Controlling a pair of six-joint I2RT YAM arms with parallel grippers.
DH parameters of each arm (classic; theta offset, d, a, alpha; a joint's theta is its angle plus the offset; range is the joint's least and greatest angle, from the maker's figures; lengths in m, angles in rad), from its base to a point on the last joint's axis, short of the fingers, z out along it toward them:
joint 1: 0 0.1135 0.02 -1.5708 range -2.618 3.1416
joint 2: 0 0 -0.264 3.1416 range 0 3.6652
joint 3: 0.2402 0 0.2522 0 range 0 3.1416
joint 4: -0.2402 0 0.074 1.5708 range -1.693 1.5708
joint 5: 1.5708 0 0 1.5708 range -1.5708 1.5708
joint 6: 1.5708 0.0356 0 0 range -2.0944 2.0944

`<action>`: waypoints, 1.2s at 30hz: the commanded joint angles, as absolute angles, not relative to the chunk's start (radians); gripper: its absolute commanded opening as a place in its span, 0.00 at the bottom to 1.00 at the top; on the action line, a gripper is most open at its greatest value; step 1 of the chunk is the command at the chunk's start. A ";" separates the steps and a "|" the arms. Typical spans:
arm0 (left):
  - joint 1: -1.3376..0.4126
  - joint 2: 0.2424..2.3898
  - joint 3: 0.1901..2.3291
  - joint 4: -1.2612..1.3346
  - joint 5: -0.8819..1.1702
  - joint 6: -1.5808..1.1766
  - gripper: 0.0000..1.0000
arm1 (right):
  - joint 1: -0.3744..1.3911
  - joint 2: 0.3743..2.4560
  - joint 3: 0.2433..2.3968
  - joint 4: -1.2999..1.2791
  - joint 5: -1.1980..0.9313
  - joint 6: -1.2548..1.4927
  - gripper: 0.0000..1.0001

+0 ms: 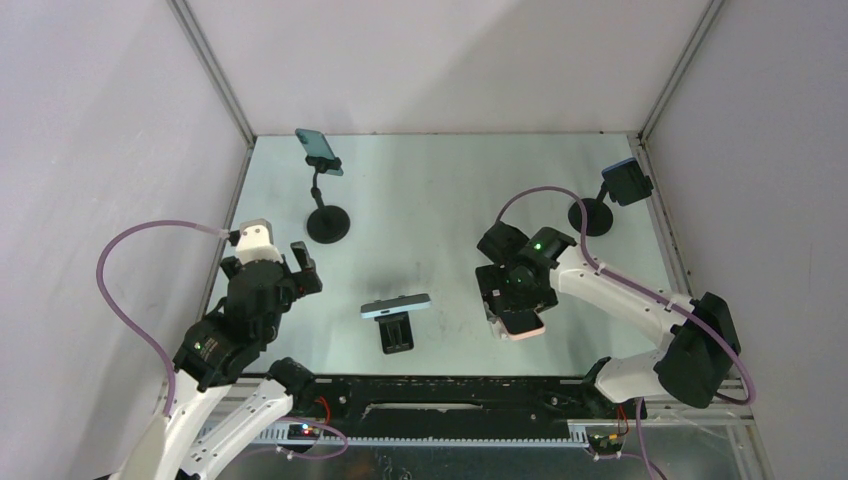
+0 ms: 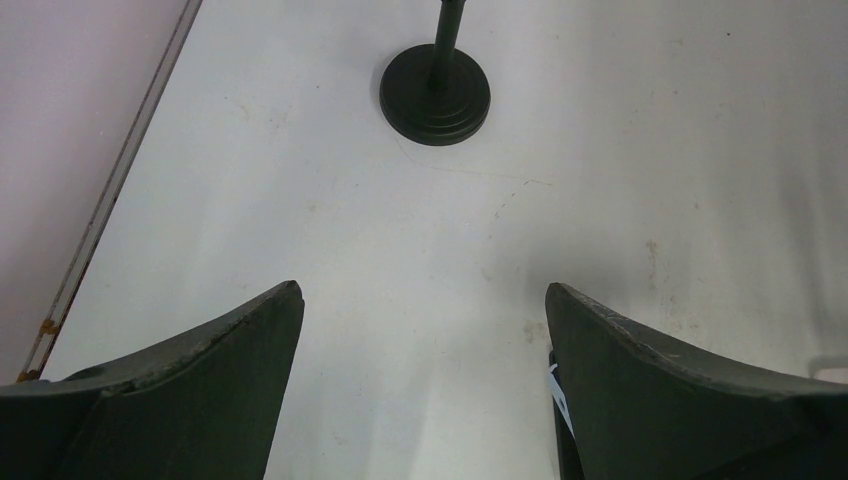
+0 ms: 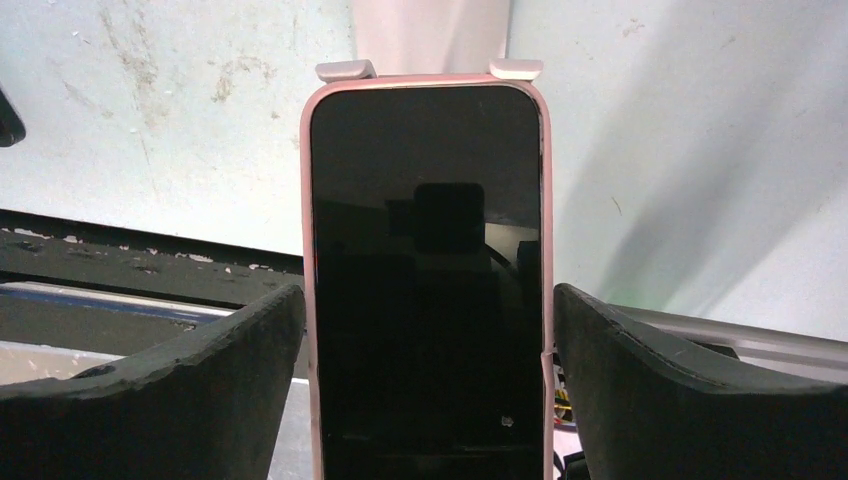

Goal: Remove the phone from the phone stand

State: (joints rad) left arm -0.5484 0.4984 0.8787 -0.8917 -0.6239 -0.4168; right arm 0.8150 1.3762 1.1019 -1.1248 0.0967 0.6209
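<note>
Well, we're inside a white-walled booth (image 1: 430, 60) over a scuffed, shiny grey table (image 1: 430, 200), and our marker is the low black stand (image 1: 397, 335) at the near middle, with a phone (image 1: 395, 306) lying across its top. Behind and left of it rises a pole stand (image 1: 328, 222) carrying a teal phone (image 1: 320, 150). Behind and well to the right stands another pole stand (image 1: 590, 215) with its own handset (image 1: 628, 182). Just right of the marker sits the pink-cased phone (image 3: 428, 200), dark screen up, propped in its pale phone stand (image 3: 430, 30), two grey clips (image 3: 345, 70) hooked over its top edge. The right gripper (image 3: 428, 292) reaches in from the right, jaws spread wide and straddling the case; whether the fingers (image 3: 220, 360) touch it, I can't tell. Left of the marker, the left gripper (image 2: 423, 290) hovers over bare table, jaws wide apart, nothing between them.
</note>
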 commanded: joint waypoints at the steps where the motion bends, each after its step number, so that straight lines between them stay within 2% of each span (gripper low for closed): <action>1: -0.540 0.497 0.873 -0.855 -0.618 -0.393 0.98 | 0.823 1.377 1.103 -1.119 0.097 0.620 0.94; 9: -0.541 0.497 0.873 -0.855 -0.617 -0.392 0.98 | 0.824 1.373 1.103 -1.116 0.096 0.617 0.89; 15: -0.540 0.495 0.871 -0.854 -0.617 -0.390 0.98 | 0.824 1.380 1.103 -1.117 0.099 0.614 0.92; 24: -0.540 0.498 0.871 -0.853 -0.617 -0.389 0.98 | 0.832 1.403 1.103 -1.106 0.095 0.605 0.91; 30: -0.540 0.497 0.871 -0.853 -0.617 -0.388 0.98 | 0.836 1.404 1.103 -1.102 0.094 0.601 0.85; 36: -0.540 0.497 0.871 -0.854 -0.615 -0.389 0.98 | 0.836 1.391 1.103 -1.107 0.098 0.597 0.74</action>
